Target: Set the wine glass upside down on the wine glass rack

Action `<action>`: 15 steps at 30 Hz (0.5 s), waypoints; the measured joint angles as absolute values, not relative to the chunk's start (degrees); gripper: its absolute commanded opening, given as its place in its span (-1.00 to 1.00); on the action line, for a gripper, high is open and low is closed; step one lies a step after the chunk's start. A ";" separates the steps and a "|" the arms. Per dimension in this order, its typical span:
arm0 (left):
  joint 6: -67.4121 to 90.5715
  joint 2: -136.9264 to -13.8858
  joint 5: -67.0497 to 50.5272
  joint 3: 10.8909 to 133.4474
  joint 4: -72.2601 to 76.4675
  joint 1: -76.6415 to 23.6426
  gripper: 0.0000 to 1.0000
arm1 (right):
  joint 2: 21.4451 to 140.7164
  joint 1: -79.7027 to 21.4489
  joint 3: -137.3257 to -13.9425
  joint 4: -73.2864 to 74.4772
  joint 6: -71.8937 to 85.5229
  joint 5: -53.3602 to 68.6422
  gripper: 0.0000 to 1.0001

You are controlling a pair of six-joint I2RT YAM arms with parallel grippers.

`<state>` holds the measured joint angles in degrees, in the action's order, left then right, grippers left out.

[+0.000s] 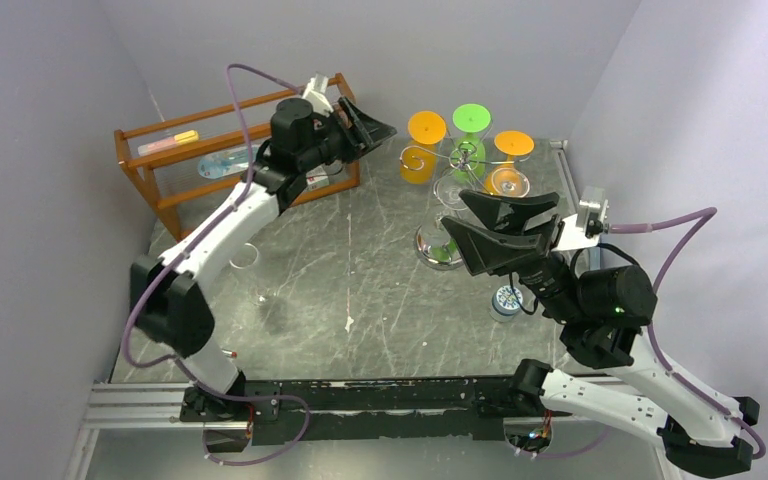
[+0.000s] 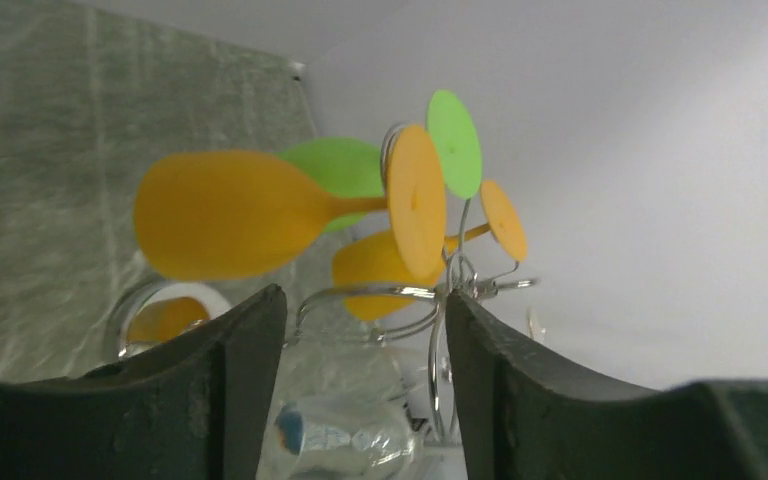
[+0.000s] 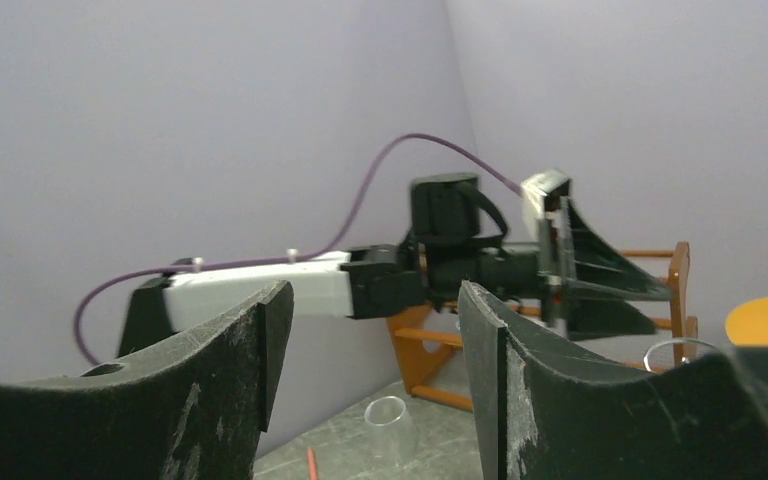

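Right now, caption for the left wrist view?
Open left hand facing the rack holding two orange glasses and a green glass.

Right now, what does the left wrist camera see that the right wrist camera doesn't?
Left wrist only: the wine glass rack with a green glass hung on it. Right wrist only: the left arm and the wooden shelf. Both: an orange glass (just its foot in the right wrist view), marbled table, lavender wall.

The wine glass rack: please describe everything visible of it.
The wine glass rack is a chrome wire stand: a central post, curled arms on top, a round mirror-like base. It stands upright at the far side of the table. Two orange glasses and one green glass hang from it upside down.
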<state>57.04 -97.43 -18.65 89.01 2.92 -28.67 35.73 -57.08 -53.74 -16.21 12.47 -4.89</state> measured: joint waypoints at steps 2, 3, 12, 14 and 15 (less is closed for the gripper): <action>53.49 -92.64 -16.43 85.62 0.40 -28.42 0.51 | 35.81 -57.08 -53.74 -15.44 12.82 -5.54 0.30; 51.66 -90.45 -15.42 84.20 -0.67 -28.32 0.57 | 35.86 -57.08 -53.74 -15.09 12.88 -5.74 0.30; 31.20 -69.69 -0.36 73.03 -19.49 -28.21 0.77 | 37.89 -57.08 -53.89 -11.64 13.30 -7.33 0.30; 28.38 -65.87 4.29 70.32 -25.47 -28.21 0.59 | 38.15 -57.08 -53.89 -11.35 13.30 -7.46 0.30; 27.68 -64.55 6.02 69.56 -28.05 -28.21 0.49 | 38.26 -57.08 -53.89 -11.27 13.28 -7.55 0.30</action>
<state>27.68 -64.55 6.02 69.56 -28.05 -28.21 38.26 -57.08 -53.89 -11.27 13.28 -7.55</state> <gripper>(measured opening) 0.874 0.651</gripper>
